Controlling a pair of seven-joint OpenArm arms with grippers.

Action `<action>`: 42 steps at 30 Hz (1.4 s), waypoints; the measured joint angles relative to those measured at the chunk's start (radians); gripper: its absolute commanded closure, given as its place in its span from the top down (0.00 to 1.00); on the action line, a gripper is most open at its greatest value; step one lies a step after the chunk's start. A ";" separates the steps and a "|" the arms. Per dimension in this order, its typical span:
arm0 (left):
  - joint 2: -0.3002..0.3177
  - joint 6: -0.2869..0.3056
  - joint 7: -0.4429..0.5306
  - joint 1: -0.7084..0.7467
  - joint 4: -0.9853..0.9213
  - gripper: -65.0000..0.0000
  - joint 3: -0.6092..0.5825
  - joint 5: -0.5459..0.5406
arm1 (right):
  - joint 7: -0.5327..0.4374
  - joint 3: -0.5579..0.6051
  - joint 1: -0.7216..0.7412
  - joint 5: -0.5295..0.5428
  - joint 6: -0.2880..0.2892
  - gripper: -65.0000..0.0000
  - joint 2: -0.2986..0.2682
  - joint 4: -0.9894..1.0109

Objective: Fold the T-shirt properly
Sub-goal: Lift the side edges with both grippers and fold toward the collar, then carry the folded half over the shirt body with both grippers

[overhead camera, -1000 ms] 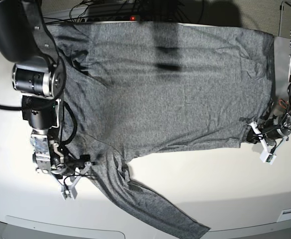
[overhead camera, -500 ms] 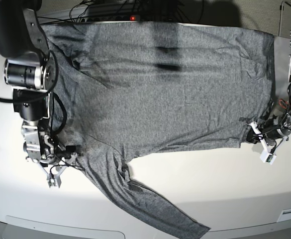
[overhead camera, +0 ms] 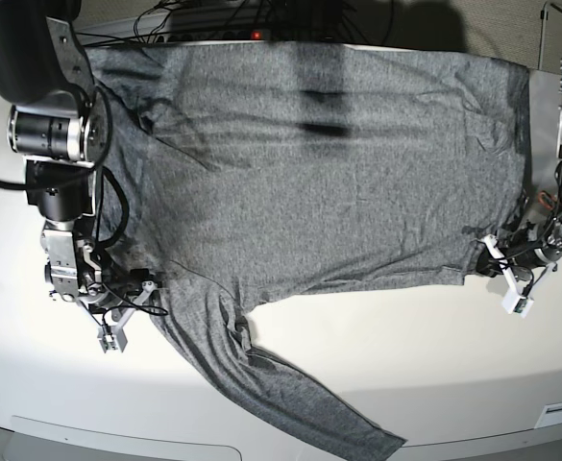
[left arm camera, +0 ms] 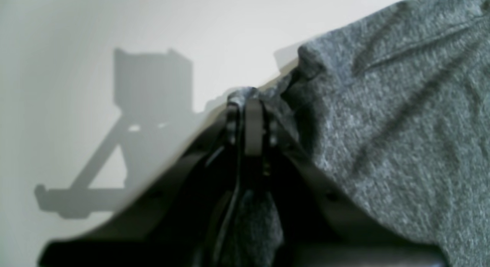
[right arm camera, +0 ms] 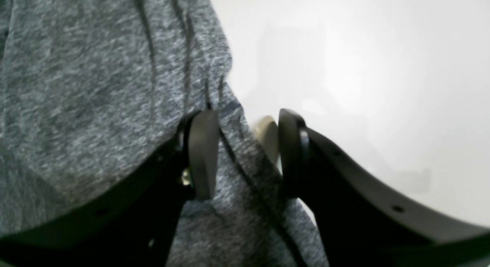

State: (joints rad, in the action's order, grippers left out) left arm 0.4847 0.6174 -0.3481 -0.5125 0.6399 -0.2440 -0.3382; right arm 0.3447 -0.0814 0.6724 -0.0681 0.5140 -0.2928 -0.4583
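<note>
The T-shirt (overhead camera: 319,163), a plain heather-grey, long-sleeved soft knit, lies spread flat across the white desk (overhead camera: 415,365), its body filling most of the far half and one long sleeve (overhead camera: 281,384) trailing diagonally toward the near edge. I see no fold made in it. The body is open in a single layer with only shallow wrinkles, so by my reckoning the task is at its very start: gripping the edges is under way, and every fold is left to do.

My left gripper (left arm camera: 248,117) is at the hem corner on the base view's right, and the wrist view shows its jaws pressed together with a pinch of grey cloth bunched between them, so that corner is held. The cloth rises slightly into the pinch, while the rest of the hem lies flat beside it.

My right gripper (right arm camera: 245,152) is at the opposite side, near where the sleeve meets the body. Its jaws stand moderately apart, straddling the shirt's edge: one finger (right arm camera: 201,152) rests over the knit, the other is out over bare desk. Nothing is clamped there.

What remains, as I judge it, is to close on that edge, carry the near side over, bring the trailing sleeve in, and then fold the body down to a tidy rectangle.
</note>
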 measured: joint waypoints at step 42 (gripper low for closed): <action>0.062 0.003 -0.132 0.008 0.265 0.00 -0.005 -0.008 | 0.238 0.004 -0.039 0.280 0.174 0.00 -0.073 -0.309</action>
State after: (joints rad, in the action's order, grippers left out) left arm 0.5468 0.6209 -0.4801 -0.5045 0.9051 -0.2485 -0.3462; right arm 0.5823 -0.0776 0.6331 0.2123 0.6884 -0.3656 -0.7670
